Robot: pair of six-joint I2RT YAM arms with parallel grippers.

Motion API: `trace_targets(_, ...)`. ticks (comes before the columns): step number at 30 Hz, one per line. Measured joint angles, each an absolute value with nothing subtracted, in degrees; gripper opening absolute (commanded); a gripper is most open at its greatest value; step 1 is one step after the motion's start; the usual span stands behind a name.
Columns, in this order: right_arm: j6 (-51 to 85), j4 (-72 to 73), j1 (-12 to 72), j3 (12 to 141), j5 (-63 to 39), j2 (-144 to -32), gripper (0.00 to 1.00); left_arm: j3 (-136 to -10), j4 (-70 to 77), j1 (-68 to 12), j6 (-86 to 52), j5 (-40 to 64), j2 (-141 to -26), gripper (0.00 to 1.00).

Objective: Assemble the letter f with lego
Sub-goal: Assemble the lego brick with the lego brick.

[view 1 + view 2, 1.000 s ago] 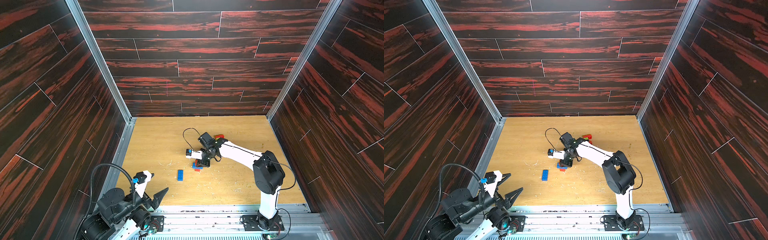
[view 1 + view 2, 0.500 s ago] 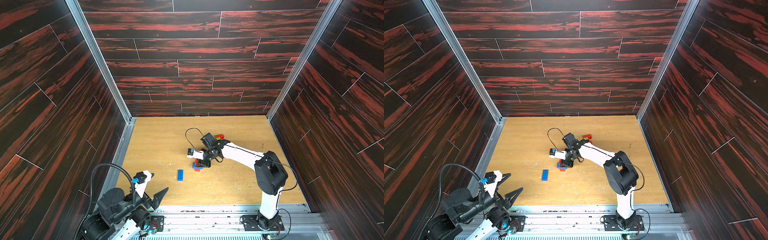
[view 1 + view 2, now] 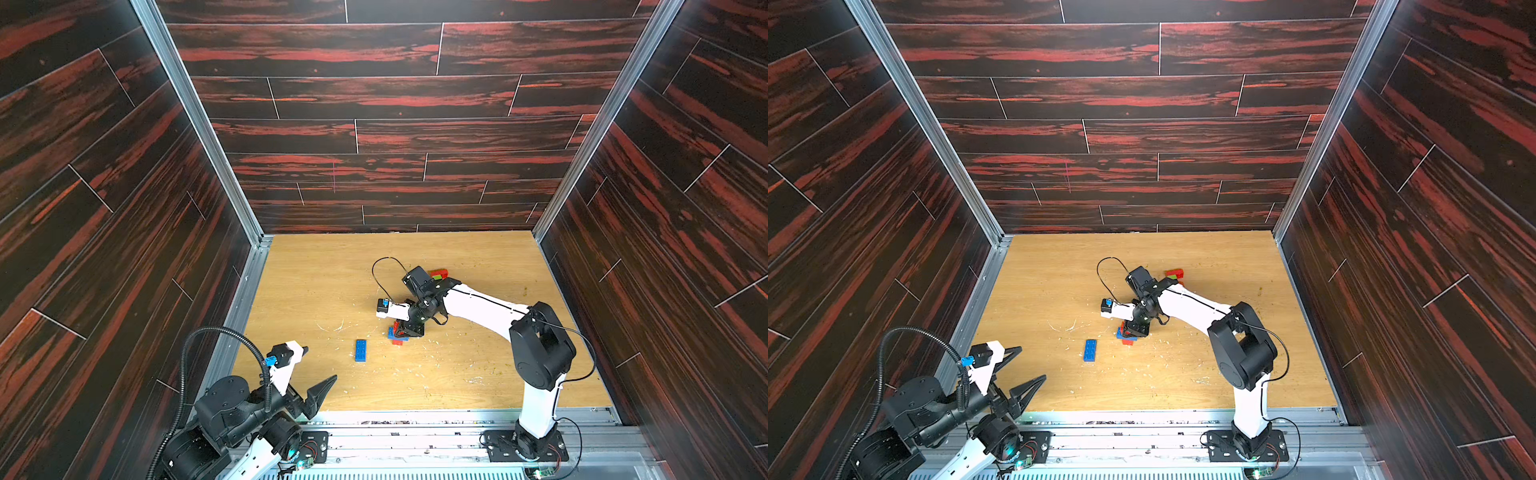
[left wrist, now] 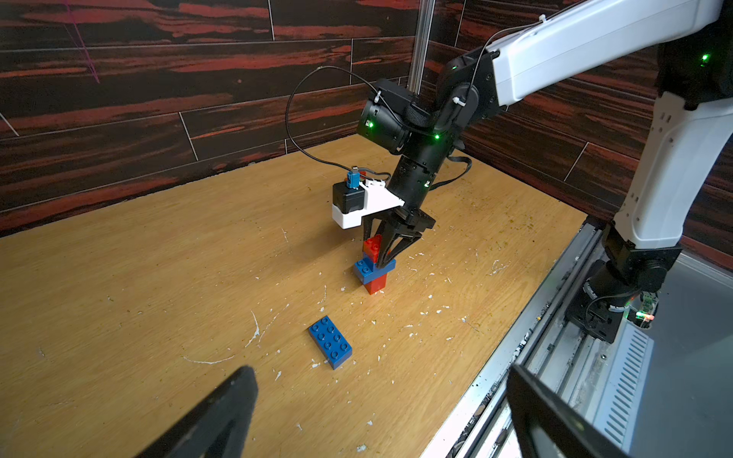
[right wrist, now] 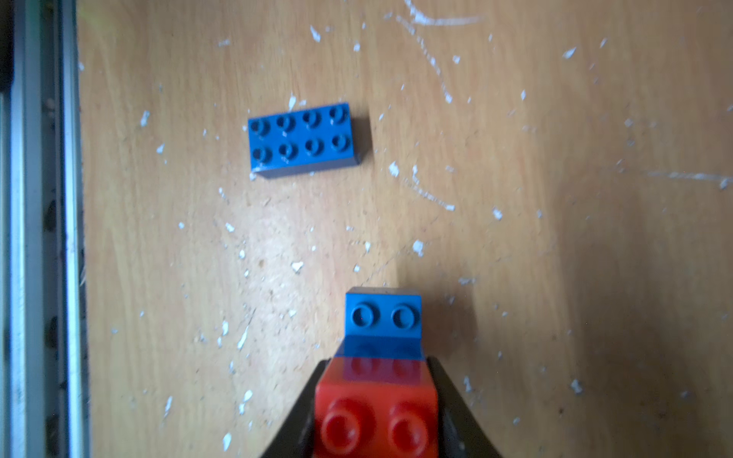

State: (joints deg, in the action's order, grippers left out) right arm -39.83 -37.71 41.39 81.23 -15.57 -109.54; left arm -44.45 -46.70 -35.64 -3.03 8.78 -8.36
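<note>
A small lego stack stands mid-table: a red brick (image 4: 376, 283) at the bottom, a blue brick (image 4: 371, 270) on it, and a red brick (image 4: 372, 246) on top. My right gripper (image 4: 382, 259) comes down from above and is shut on that top red brick (image 5: 377, 400), with a black finger against each side. The blue brick (image 5: 382, 315) juts out beyond it. A loose oblong blue brick (image 3: 360, 350) lies flat to the left of the stack and shows in both top views (image 3: 1089, 350). My left gripper (image 3: 320, 364) hangs open and empty at the front left.
A red brick with a lime green one (image 3: 438, 274) lies behind the right wrist, partly hidden by it. White flecks are scattered over the wooden table (image 3: 316, 291). A metal rail (image 3: 415, 419) runs along the front edge, and dark walls close in the other three sides.
The right wrist has shifted very slightly while its gripper stays on the stack. The left arm has not moved.
</note>
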Motion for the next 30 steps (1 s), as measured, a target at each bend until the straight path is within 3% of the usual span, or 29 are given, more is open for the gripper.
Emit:
trace_targets(12, -39.5, -45.3, 41.4, 87.0, -12.3, -110.6, 0.47, -44.5, -46.7, -35.6, -3.0, 8.7, -8.1, 1.0)
trace_targets(30, -39.5, -47.2, 41.6, 87.3, -11.7, -110.6, 0.5, -44.5, -46.7, -35.6, -3.0, 8.6, -8.1, 1.0)
